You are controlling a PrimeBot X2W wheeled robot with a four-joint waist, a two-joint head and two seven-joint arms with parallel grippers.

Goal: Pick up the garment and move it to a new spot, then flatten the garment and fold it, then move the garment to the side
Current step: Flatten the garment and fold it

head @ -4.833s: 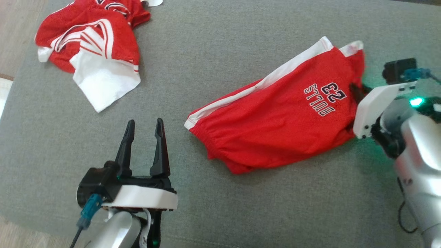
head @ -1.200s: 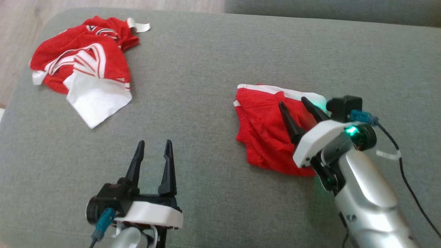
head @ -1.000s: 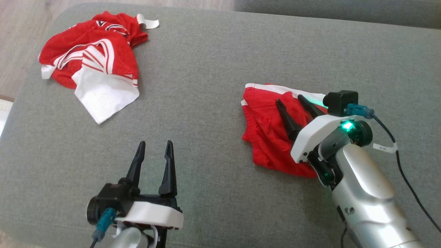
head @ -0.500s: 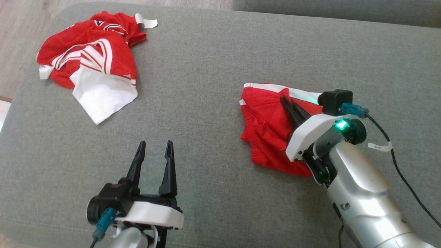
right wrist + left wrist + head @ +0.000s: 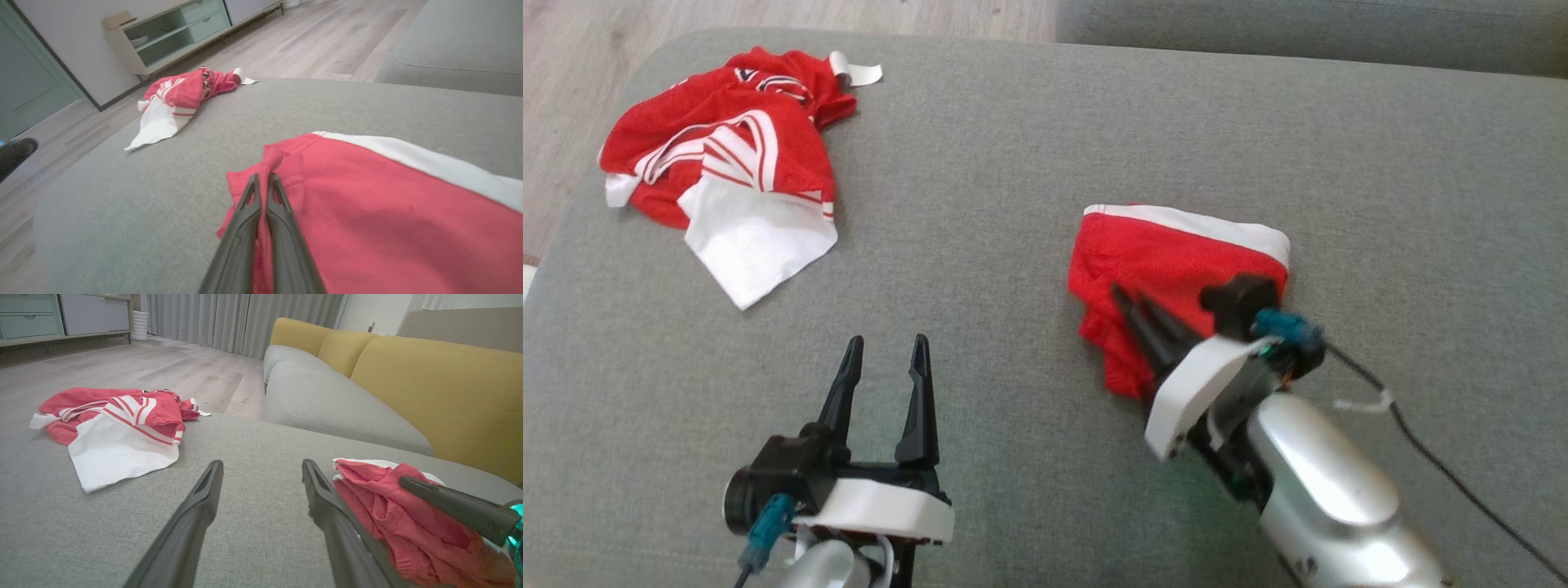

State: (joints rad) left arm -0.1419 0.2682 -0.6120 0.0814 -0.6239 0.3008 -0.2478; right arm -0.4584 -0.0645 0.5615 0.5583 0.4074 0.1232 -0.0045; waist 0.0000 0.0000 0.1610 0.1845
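Right wrist view has the right tool (image 5: 262, 176) pressed together on a pinched-up fold at the near-left edge of the folded red shorts (image 5: 367, 212), which lie right of the middle of the grey cushion (image 5: 1013, 131). Bare cushion spreads on every side of them, widest to the left, where the left tool (image 5: 886, 341) hovers with fingers apart, well clear. A crumpled red-and-white jersey (image 5: 719, 155) fills the far left corner beside the wood floor (image 5: 572, 49), and another sofa seat (image 5: 327, 396) lies beyond the far edge.
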